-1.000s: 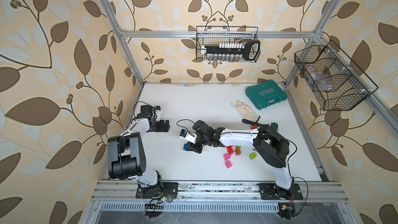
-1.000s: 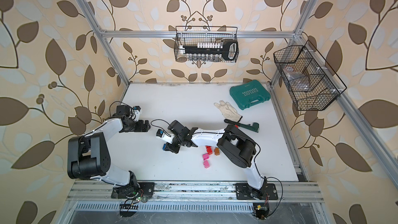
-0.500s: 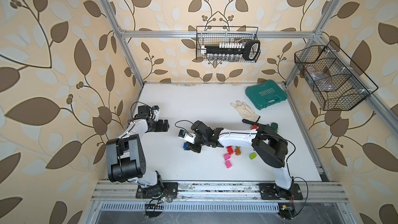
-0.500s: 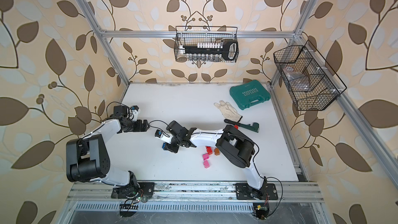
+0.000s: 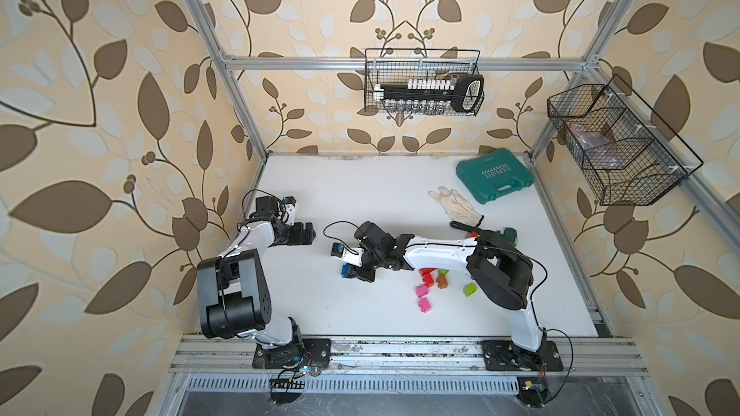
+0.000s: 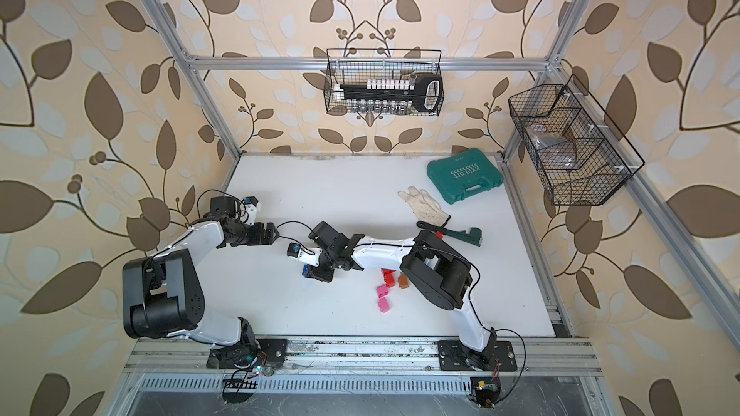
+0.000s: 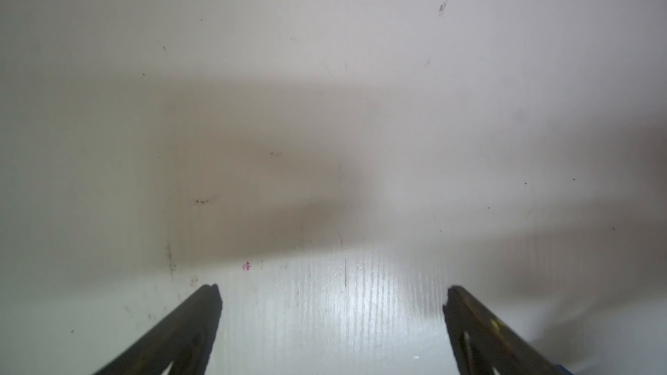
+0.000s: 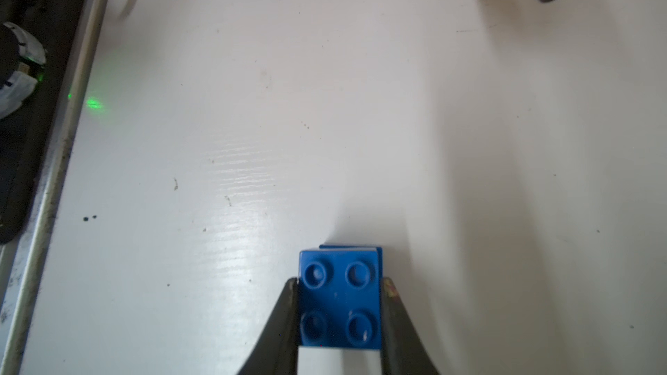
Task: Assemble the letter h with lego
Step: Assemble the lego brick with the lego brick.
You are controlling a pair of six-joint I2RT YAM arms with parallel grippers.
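I am pinching a blue brick [image 8: 339,304] between the tips of the right claw [image 8: 339,283], with its studs facing the wrist camera. I cannot tell whether it is touching the white table [image 5: 360,194]. Back along that claw's forearm, a red brick [image 5: 427,276], an orange brick [image 5: 442,281] and pink bricks [image 5: 422,290] are lying clustered, with a lime brick [image 5: 470,289] sitting a little apart. The left claw [image 7: 332,291] is hanging spread wide and empty over bare table, well apart from the right claw. A white glove [image 5: 456,206] and a teal case [image 5: 495,174] are lying further away.
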